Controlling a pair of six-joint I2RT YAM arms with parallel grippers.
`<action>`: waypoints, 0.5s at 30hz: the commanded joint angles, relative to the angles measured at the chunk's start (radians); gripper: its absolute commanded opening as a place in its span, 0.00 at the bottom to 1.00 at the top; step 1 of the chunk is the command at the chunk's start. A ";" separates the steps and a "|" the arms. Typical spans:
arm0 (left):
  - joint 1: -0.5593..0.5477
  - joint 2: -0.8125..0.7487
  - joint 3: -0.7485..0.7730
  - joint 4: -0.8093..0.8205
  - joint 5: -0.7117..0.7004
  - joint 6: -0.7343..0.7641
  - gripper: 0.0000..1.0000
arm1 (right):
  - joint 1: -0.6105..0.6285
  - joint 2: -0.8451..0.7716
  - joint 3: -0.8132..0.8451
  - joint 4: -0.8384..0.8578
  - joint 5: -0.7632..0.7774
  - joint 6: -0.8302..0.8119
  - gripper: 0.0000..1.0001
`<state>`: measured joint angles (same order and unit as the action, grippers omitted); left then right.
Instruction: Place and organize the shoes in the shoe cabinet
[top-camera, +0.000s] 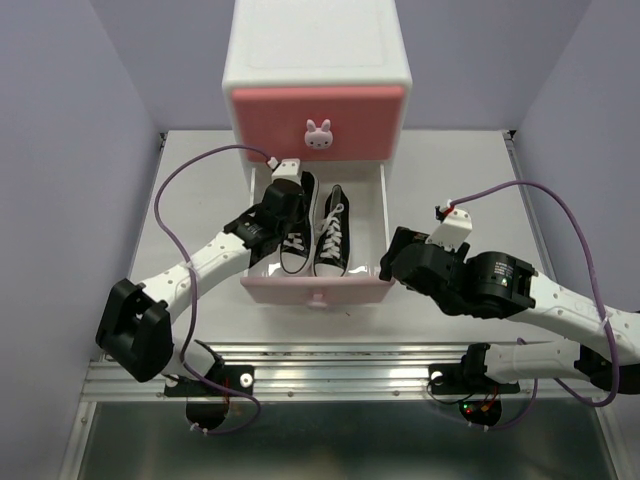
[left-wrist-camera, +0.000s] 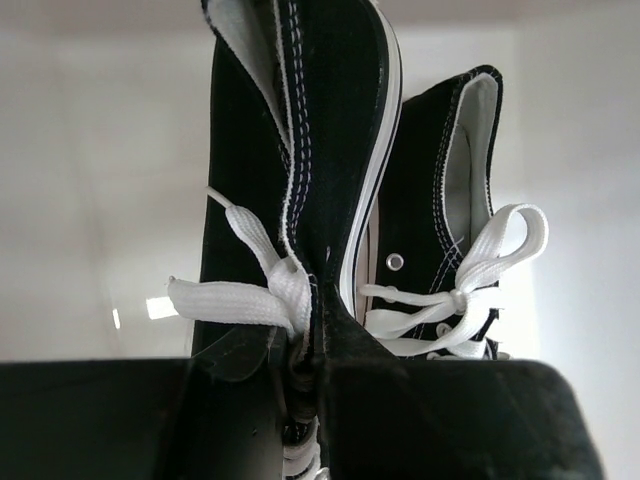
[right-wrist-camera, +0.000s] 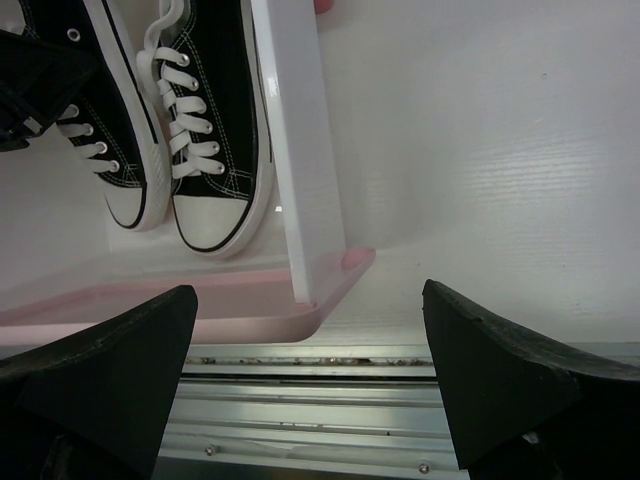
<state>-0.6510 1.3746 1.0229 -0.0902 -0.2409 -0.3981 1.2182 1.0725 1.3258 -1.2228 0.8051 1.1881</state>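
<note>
L tool (left-wrist-camera: 312, 345) pinching blk shoe (left-wrist-camera: 330, 130), R tool (right-wrist-camera: 308, 300) spread

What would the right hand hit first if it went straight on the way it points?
Probably the white right side wall of the open lower drawer, near its pink front corner. The right hand is open and aimed at it, though depth is unclear.

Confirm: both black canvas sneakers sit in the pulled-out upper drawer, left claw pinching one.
Wrong drawer: the top external view shows the paler pink lower drawer pulled out holding the black canvas sneakers; the darker pink upper drawer is shut. Rest stands.
</note>
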 joint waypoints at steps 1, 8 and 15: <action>-0.015 0.015 0.009 0.116 -0.001 -0.001 0.00 | -0.005 -0.019 -0.005 0.006 0.059 0.027 1.00; -0.019 0.069 0.046 0.103 -0.005 0.005 0.26 | -0.005 -0.017 0.003 0.008 0.071 0.027 1.00; -0.021 0.092 0.078 0.066 -0.006 -0.008 0.45 | -0.005 -0.017 -0.002 0.008 0.078 0.038 1.00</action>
<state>-0.6590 1.4738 1.0462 -0.0383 -0.2485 -0.3931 1.2182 1.0725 1.3258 -1.2228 0.8310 1.1950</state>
